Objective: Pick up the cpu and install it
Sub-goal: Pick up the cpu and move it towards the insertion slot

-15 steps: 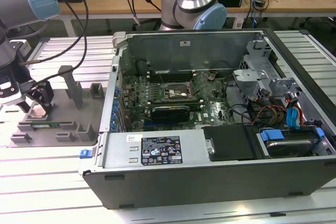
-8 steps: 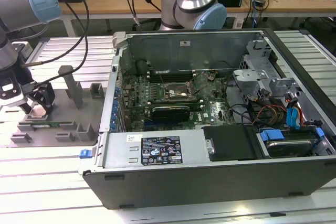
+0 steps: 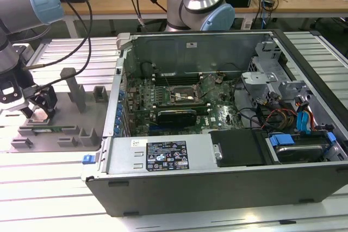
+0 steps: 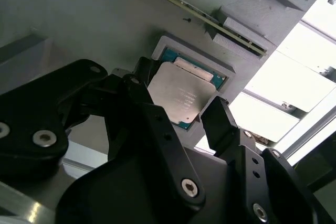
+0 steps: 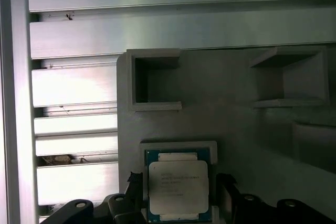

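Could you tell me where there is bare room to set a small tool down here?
Bare slatted table in front of the grey fixture, exterior view's lower left. Crowded: inside the computer case, and around the cpu under the gripper.

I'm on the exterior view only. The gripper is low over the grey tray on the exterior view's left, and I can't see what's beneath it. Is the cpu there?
Observer: Yes. In both wrist views the cpu lies flat, metal top up, in a square pocket of the grey tray.
Operator: Are the jaws on it?
Observer: Not yet. The gripper straddles the chip with its jaws open, one on each side. The first wrist view shows a gap between each one and the chip's edge.
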Motion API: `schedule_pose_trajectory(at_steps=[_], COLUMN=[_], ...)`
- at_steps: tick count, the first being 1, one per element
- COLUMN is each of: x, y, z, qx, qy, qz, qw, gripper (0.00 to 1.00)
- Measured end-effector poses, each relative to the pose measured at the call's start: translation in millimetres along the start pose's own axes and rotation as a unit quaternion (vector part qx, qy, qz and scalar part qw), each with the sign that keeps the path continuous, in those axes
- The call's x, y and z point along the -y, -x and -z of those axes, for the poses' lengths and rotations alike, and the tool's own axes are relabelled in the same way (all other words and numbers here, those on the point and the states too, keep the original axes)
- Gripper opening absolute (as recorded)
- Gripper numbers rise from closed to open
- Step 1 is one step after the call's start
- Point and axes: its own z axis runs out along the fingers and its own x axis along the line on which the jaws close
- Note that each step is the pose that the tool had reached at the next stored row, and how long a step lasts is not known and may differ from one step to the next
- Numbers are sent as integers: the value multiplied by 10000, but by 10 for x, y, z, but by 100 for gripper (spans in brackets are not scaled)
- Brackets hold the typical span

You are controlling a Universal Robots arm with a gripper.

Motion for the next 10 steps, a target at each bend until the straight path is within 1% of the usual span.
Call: schedule_pose_trajectory(at_steps=[4,5,6,10], x=[0,0,0,0], y=[0,0,0,0], z=[0,0,0,-1], qx=[0,0,0,0], qy=[0,0,0,0], qz=[0,0,0,0], qw=[10000,10000,10000,10000], gripper=[66,65,58,56])
